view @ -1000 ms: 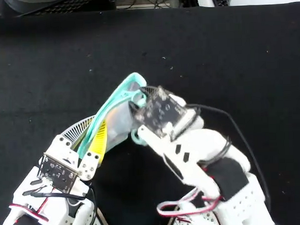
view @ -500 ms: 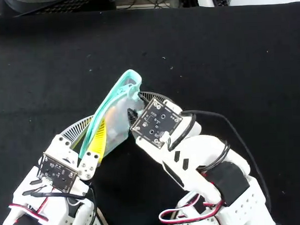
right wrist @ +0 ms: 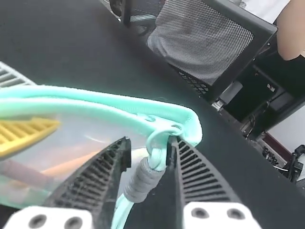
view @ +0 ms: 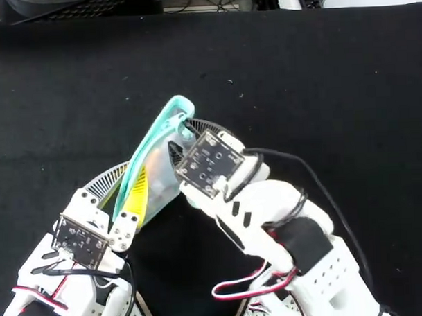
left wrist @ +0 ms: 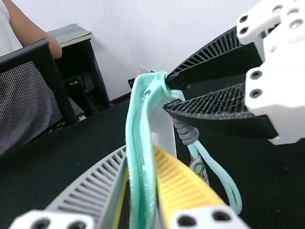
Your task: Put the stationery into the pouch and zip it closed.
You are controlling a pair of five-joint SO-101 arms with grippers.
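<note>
The translucent pouch (view: 158, 175) with a teal zipper edge (left wrist: 140, 138) is held up off the black table, between both arms. My left gripper (view: 132, 183) (left wrist: 141, 157) is shut on the pouch's near edge, its yellow finger (right wrist: 24, 133) on one side and its grey finger (left wrist: 95, 186) on the other. My right gripper (view: 183, 137) (right wrist: 150, 143) is partly open around the teal zipper pull (right wrist: 157, 153) at the pouch's far end, above a grey bead (right wrist: 140, 181) on the cord. Blurred orange and pink shapes (right wrist: 71, 160) show through the pouch wall.
The black table (view: 298, 72) stretches out wide behind and to the right of the arms. Its back edge borders dark clutter. A mesh chair (right wrist: 205, 38) stands beyond the table.
My right gripper has shifted left with the zipper pull, and the pouch's far end has swung left and a little farther back. My left gripper has kept its place.
</note>
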